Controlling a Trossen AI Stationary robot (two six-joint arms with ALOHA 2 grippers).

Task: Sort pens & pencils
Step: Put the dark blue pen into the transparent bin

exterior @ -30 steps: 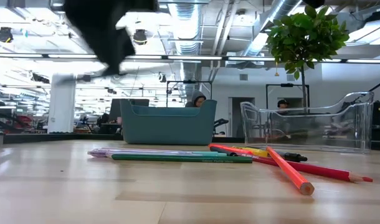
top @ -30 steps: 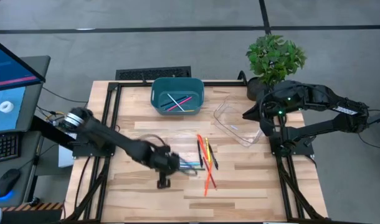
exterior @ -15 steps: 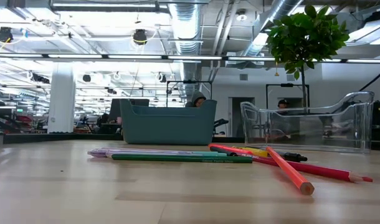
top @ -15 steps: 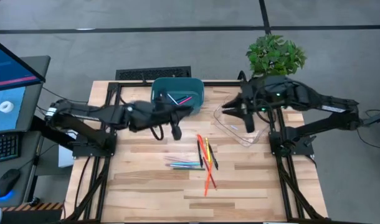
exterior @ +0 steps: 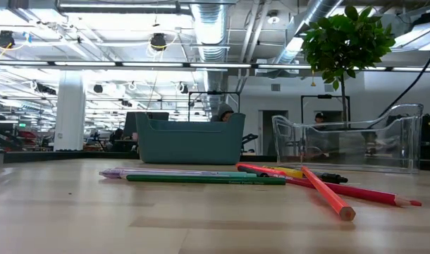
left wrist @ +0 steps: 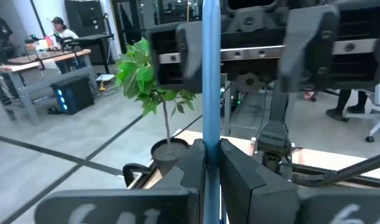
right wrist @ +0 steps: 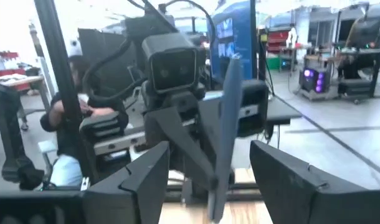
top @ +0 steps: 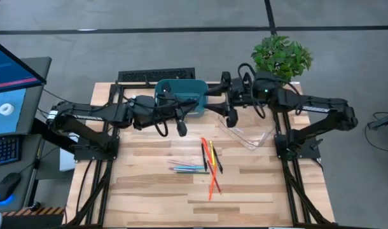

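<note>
Gripping a blue pencil [left wrist: 210, 81] upright, long axis vertical, left gripper [left wrist: 207, 163] faces the spread-fingered right gripper [right wrist: 209, 171] over the teal bin [top: 197, 92]. Remaining pencils [top: 210, 162] lie across the counter [top: 257, 184]; no lettering legible.

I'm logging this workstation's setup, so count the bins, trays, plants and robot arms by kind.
Teal bin: 1
Clear tray: 1
Potted plant: 1
Robot arms: 2 (left arm, right arm)
Total: 5

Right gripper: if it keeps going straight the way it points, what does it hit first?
The blue pen held upright in the left gripper. It stands between the right gripper's open fingers, dead ahead, though the gap left is hard to judge.
</note>
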